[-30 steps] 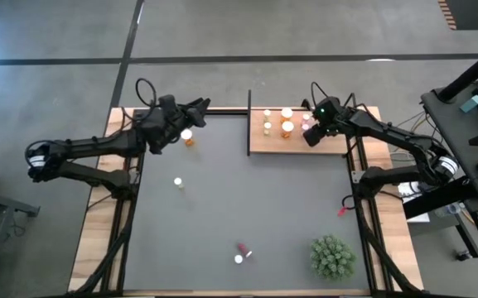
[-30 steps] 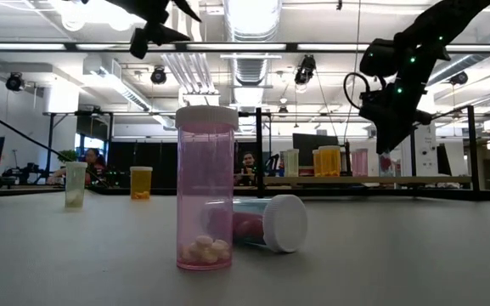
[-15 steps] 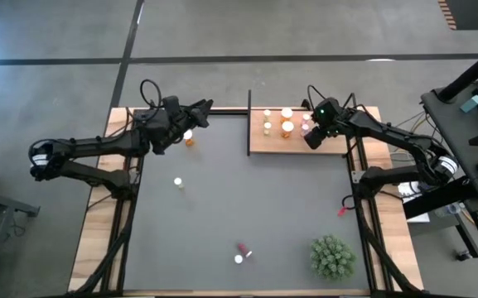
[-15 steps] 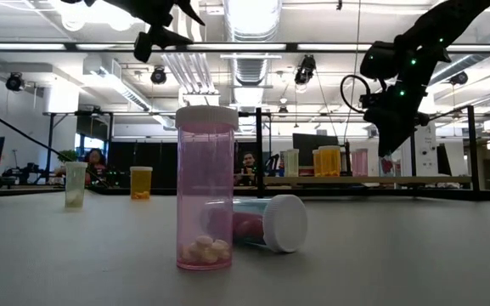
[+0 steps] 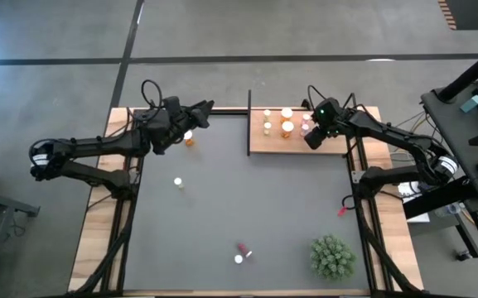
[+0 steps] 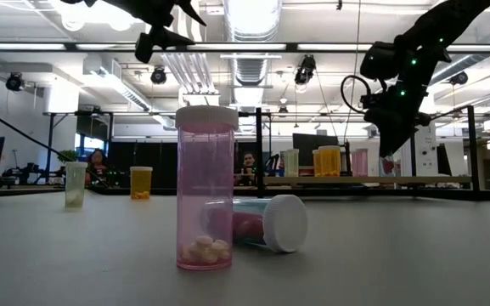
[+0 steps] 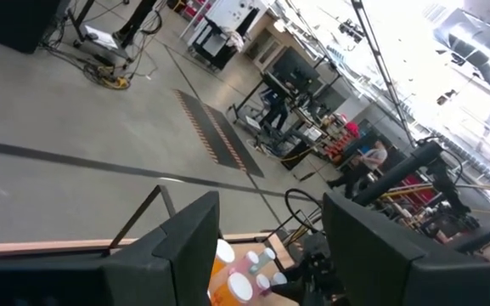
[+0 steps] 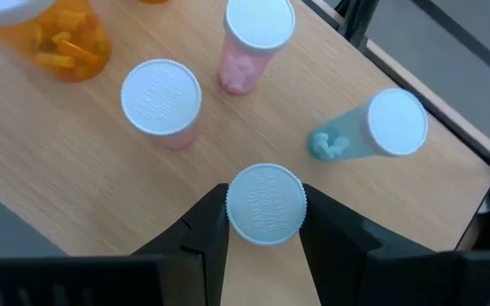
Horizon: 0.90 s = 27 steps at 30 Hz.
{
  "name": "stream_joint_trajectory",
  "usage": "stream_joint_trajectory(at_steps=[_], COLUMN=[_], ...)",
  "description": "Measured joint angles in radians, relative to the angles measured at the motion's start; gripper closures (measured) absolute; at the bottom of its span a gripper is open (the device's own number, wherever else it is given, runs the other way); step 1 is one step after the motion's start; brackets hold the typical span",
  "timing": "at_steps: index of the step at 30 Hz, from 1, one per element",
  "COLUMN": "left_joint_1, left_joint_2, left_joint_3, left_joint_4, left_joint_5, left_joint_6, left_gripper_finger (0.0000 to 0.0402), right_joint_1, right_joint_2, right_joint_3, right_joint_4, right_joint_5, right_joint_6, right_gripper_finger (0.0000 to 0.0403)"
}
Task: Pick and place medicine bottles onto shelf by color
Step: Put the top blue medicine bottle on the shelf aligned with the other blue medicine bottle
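Right gripper point(image 8: 264, 223) is over the shelf point(image 5: 338, 146), fingers pressed onto a white-capped bottle point(image 8: 266, 202), pinching it just under the cap; its body is hidden below the cap, so I can't call the colour. So the step in hand looks like a placement on the right end of the shelf, with the bottle not yet let go. Just ahead of that gripper stand a pink bottle point(image 8: 161, 102) and a second, slimmer pink one point(image 8: 253, 42); off to one side is a pale green bottle point(image 8: 372, 132), and farther ahead an orange one point(image 8: 53, 38) at the picture's edge. In the low view the right gripper point(image 6: 391, 136) hangs above the board, not down on it. Next move, as I read it: lower until the base sits on the wood, spread the fingers, lift straight up. Neighbours are close, so little room to swing. Left gripper point(image 5: 195, 112) is over the far left part of the mat point(image 5: 247, 207), fingers half spread with nothing I can see between them, though the wrist view is mostly room. An orange bottle point(image 5: 190, 140) sits just beside and below it, the likely next pick. Well away from both grippers: a small pale bottle point(image 5: 177, 182) mid-mat, and near the front edge an upright pink bottle point(image 6: 205, 189) touching a tipped-over one point(image 6: 266, 223). The tipped one will need a sideways grab or righting first.
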Motion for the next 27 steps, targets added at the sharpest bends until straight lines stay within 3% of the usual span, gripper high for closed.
stream_joint_trajectory(at_steps=[27], left_joint_1=[-0.001], left_joint_2=[0.000], left_joint_3=[0.000], left_joint_4=[0.000], left_joint_5=[0.032], left_joint_6=[-0.002], left_gripper_finger=[0.0209], right_joint_1=[0.000], right_joint_2=[0.000], right_joint_3=[-0.013], right_joint_4=[0.028], right_joint_5=[0.011], right_joint_6=[-0.003], right_gripper_finger=[0.0282])
